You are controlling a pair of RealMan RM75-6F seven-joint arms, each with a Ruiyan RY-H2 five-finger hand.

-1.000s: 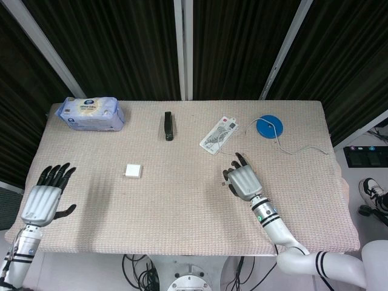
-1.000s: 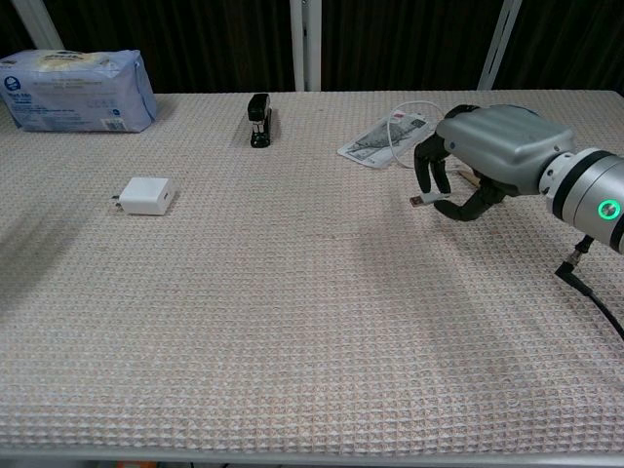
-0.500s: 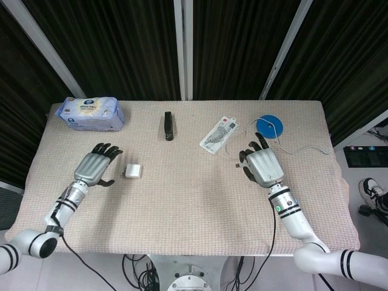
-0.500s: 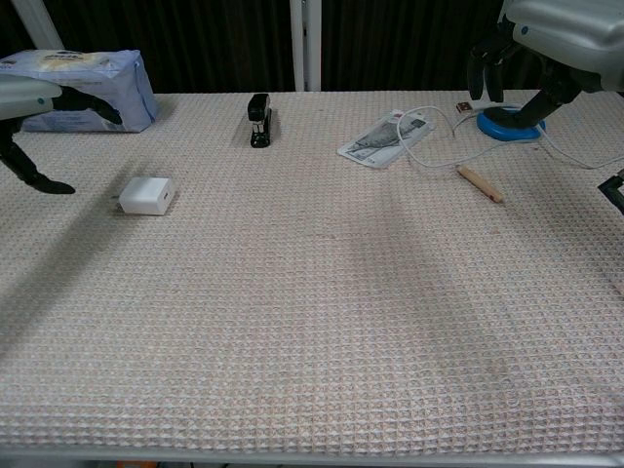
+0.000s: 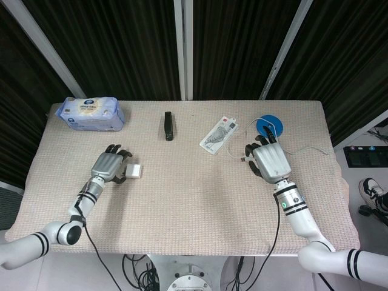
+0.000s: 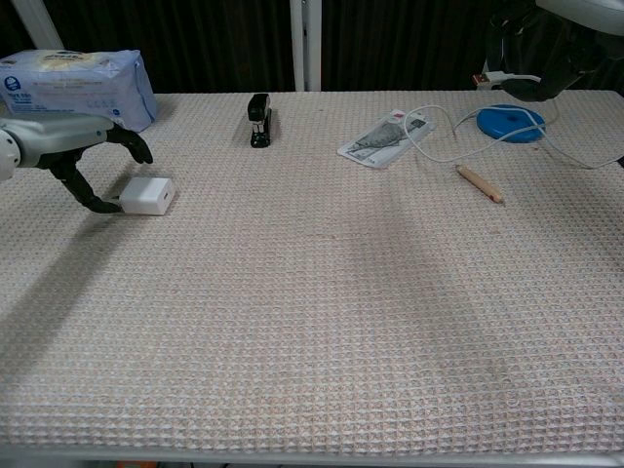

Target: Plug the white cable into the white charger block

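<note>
Reaching left robot hand (image 5: 109, 167) now at charger block (image 5: 134, 171)

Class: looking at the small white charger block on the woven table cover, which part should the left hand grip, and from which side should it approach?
Probably grip the white charger block across its two broad flat faces, coming from above and its left, where the left hand is. The metal prongs stick out on that left end, so fingers should stay behind them on the body, leaving the right end free for the white cable.
</note>
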